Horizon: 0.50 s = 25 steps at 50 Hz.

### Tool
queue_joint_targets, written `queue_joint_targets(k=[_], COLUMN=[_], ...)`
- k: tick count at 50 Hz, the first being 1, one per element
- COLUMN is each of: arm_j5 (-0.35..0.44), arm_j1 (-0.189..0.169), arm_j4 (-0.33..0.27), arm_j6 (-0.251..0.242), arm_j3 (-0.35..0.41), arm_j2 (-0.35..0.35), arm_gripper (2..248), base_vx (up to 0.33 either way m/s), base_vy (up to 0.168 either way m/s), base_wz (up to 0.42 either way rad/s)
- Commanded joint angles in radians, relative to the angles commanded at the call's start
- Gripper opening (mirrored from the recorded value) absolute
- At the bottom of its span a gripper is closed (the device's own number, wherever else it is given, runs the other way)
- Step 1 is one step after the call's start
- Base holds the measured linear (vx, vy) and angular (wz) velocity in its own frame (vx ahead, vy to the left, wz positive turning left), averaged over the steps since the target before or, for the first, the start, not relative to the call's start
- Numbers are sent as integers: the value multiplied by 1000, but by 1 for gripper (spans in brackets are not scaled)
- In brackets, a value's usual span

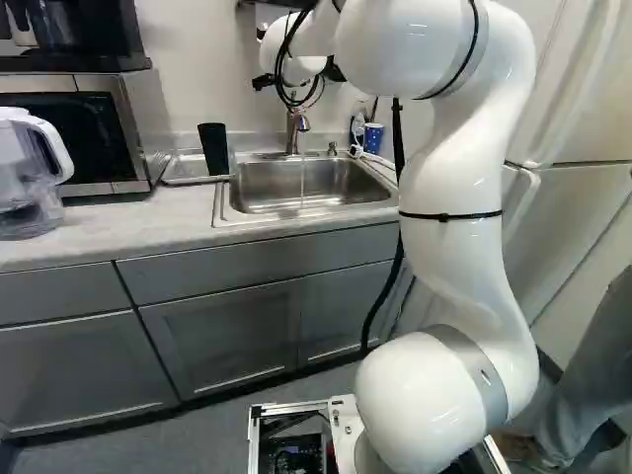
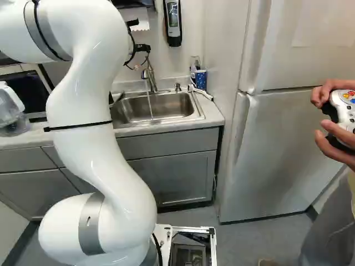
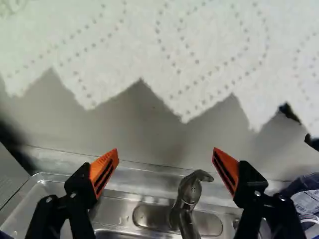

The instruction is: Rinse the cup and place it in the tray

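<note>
arm right of centre, left base view | gripper fingers wide apart | tap running: low approach could knock it | paper close ahead: fingers could snag it

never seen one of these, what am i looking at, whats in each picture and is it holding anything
The big white thing is a robot arm on a moving base. Two pictures come from cameras behind it, left and right, showing one kitchen. The third looks along its claw from the wrist: two orange-padded fingers spread open, holding nothing, paper towel hanging ahead. Water runs from the faucet into the sink. On the counter in the left base view, a dark tumbler stands at the tray left of the sink; a blue cup stands near the sink's far right corner.
</note>
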Motion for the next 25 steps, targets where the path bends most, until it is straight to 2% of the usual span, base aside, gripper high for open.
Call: queue_joint_targets(k=[25], arm_j5=[-2], arm_j1=[1], arm_j4=[0], arm_j6=[0], arm_j3=[-1], arm_j2=[-1], arm_gripper=[247], base_vx=[0], base_vy=[0], base_wz=[0])
